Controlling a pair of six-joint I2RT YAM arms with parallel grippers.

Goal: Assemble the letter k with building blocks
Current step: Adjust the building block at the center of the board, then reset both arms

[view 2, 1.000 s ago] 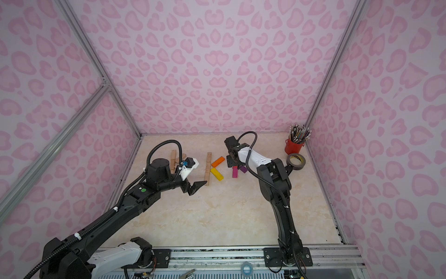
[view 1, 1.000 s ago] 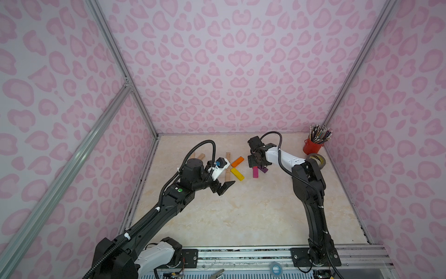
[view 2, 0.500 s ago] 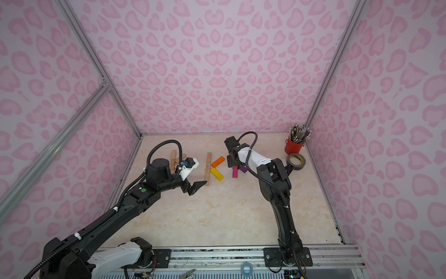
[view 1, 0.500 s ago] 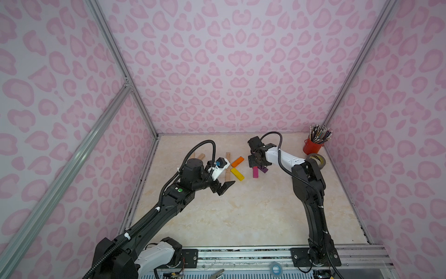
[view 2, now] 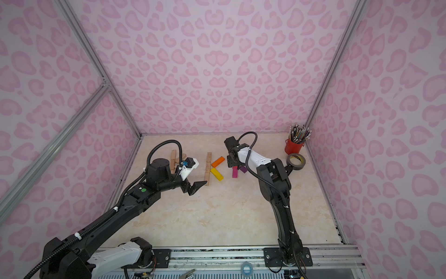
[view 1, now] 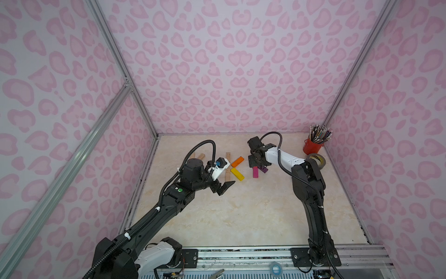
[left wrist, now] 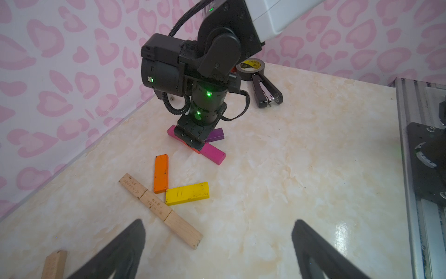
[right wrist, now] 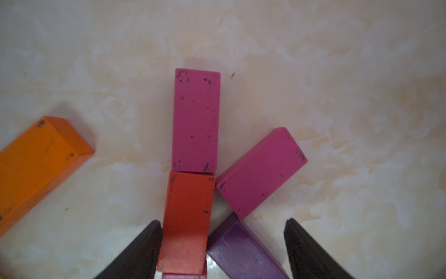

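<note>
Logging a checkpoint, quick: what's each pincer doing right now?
Left pincer: open, holding nothing.
Right pincer: open, astride the red block and purple block, not clamped.

On your worktop, a red pencil cup stands in the far right corner, with a tape roll and a black stapler beside it.

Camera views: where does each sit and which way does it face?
Top views: high above the base rail, facing down toward the back wall; left arm and right arm show, base to tool.
Left wrist: on the left arm, looking across the table at the right tool and wooden row; the open left tool frames it.
Right wrist: on the right arm, looking straight down at the red block; its fingertips show.
Shared: the orange block appears in all four.
</note>
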